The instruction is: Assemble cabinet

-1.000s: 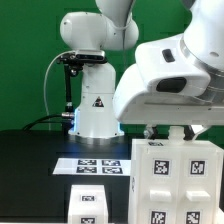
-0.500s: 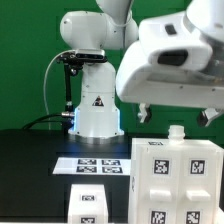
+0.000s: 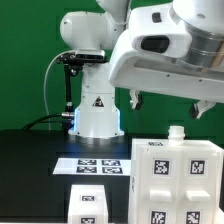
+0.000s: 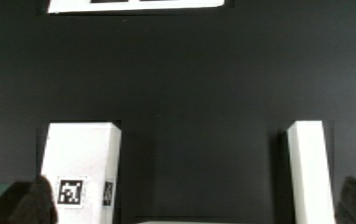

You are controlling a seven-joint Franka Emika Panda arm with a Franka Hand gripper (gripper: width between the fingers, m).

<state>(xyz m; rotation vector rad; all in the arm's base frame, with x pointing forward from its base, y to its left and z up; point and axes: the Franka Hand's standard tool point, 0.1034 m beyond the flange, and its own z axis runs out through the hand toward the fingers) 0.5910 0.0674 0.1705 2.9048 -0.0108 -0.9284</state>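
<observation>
I let go and rise up off the cabinet (image 3: 176, 180). My claw (image 3: 168, 106) is wide open and empty. The cabinet stands on the table (image 3: 30, 160).

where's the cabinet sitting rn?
On the exterior view's right, low in frame: the cabinet stands on the black table beside the marker board, with the open gripper hanging above it, not touching.

Marker board (image 3: 92, 166) flat on black table (image 3: 30, 165), green backdrop (image 3: 25, 50) behind
</observation>
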